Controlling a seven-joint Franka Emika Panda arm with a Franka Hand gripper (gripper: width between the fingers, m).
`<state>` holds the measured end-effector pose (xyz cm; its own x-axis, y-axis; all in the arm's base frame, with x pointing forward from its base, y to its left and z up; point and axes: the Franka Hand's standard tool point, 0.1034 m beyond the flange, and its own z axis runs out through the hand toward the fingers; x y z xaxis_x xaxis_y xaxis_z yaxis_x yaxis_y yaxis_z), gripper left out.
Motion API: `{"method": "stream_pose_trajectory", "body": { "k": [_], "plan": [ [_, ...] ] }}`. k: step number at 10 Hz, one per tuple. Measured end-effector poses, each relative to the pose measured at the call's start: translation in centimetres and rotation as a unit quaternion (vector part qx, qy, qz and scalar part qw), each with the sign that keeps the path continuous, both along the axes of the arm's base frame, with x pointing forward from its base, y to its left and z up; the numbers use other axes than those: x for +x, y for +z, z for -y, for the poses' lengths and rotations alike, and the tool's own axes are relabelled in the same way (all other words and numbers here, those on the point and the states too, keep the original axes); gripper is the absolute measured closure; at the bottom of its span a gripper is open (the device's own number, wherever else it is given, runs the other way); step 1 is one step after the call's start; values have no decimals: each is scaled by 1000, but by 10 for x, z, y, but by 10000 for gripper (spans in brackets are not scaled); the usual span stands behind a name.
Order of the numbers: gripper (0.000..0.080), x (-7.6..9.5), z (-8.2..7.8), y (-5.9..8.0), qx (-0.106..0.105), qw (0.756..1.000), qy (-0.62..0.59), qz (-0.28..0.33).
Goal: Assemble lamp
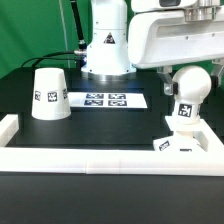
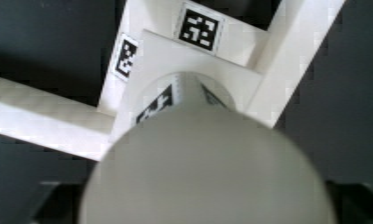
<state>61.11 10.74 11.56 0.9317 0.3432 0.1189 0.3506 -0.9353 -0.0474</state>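
— Bulb [image 2: 201, 160] fills your wrist view. Why?
— My gripper [image 1: 186, 72] is open around its round head, neck pointing down, to seat it in the base [image 1: 170, 144] just below.
— And the shade [image 1: 50, 95]?
— Only the exterior view shows it, well apart, past the marker board [image 1: 107, 100].

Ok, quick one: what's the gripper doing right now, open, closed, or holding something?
Gripper: open around the bulb, with the fingers at its sides.
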Motion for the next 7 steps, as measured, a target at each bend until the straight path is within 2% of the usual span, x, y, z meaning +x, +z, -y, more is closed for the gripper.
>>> {"method": "stream_pose_trajectory", "body": {
  "k": [5,7],
  "plan": [
    [222,0,1,0,7,998,-68,-6],
    [222,0,7,-1,46,975,-214,-25]
  ]
}}
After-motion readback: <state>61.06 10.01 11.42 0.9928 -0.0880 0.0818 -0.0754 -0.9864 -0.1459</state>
